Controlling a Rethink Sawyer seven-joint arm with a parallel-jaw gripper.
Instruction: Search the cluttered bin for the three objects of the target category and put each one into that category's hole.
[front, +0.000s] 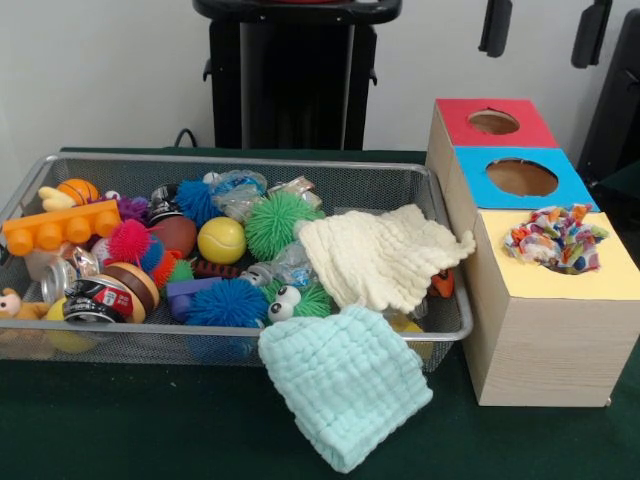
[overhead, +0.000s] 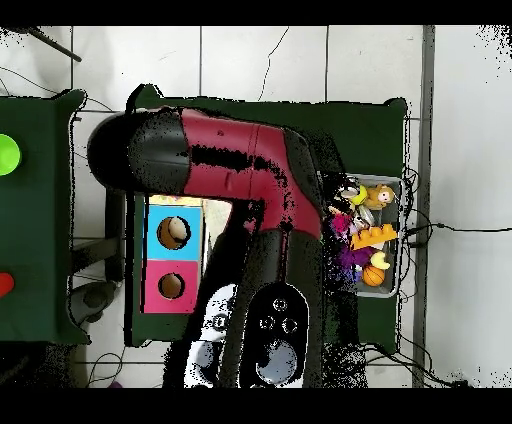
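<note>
We see mint-green muslin cloth (front: 345, 383) draped over wire-mesh bin (front: 445, 335) front rim, cream cloth (front: 378, 256) inside, multicoloured cloth (front: 556, 237) in yellow hole; gripper open, empty.

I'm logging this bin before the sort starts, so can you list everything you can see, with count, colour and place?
Wire bin: one, grey mesh, on the green table.
Sorting box: one, wooden, beside the bin; red, blue and yellow tops, each with a hole.
Patterned cloth: one, multicoloured, stuffed in the yellow hole.
White cloth: one, lying in the bin, by the box.
Mint cloth: one, draped over the bin's front rim onto the table.
Spiky balls: several; green, blue, pink.
Yellow ball: one, mid-bin.
Orange brick: one, at the bin's end away from the box.
Can: one, black and red label, front corner.
Arm: one, red and black, covering part of the bin from overhead; gripper open, empty.
</note>
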